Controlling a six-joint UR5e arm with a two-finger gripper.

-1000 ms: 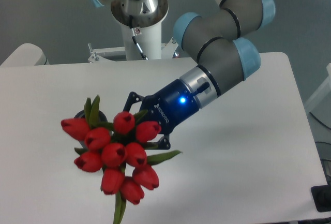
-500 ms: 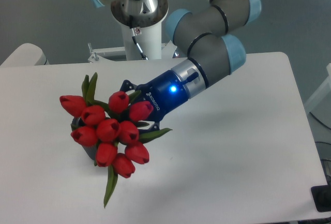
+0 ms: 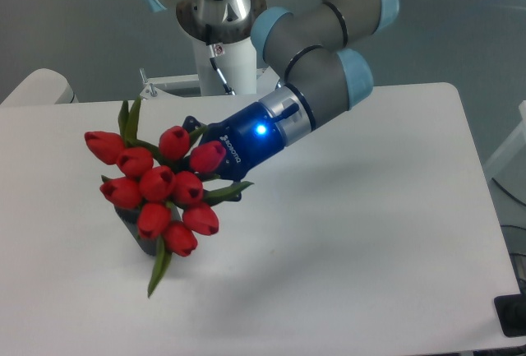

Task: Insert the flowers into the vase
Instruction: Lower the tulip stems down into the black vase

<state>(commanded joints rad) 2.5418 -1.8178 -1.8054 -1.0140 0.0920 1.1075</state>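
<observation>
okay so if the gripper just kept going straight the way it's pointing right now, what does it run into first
It points almost level and left, toward the front-left of the table. The gripper is already buried in the flowers; continuing, it would likely run through the blooms first and pass above the vase, though one view leaves depth uncertain.

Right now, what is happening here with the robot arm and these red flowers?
The single arm's gripper is holding a bunch of red tulips, the flowers, over the left part of the white table. The blooms hide most of a small dark vase that stands just below them; only a bit of its side shows. The fingers are hidden behind the blooms, and it is not visible whether the stems have entered the vase mouth. One long leaf hangs down past the vase.
</observation>
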